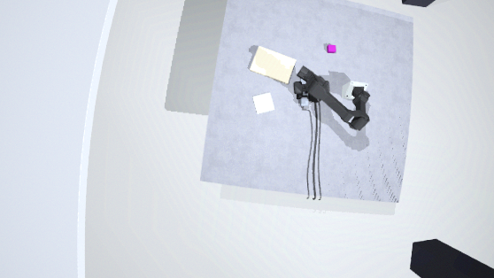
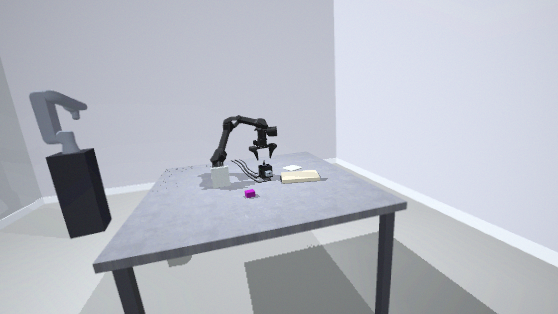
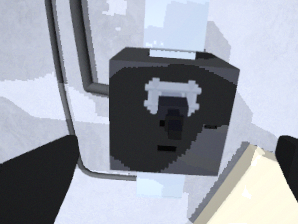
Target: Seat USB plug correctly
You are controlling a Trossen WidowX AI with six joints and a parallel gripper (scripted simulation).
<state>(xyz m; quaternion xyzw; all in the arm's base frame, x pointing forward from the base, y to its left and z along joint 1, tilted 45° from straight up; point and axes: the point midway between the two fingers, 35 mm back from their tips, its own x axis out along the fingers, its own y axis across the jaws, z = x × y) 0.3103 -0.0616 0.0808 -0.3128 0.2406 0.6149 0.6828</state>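
Jaws [image 2: 263, 148] wide, empty, hovering above power cube [image 3: 172, 117] | USB plug [image 3: 173, 117] apparently centred between them for grasping | counter [image 2: 300, 210]

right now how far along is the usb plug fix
Done: the open, empty gripper hangs above the power cube. In hand: lining up on the USB plug standing in the top socket. Left: grasp it, pull, flip, seat fully, release, move clear.
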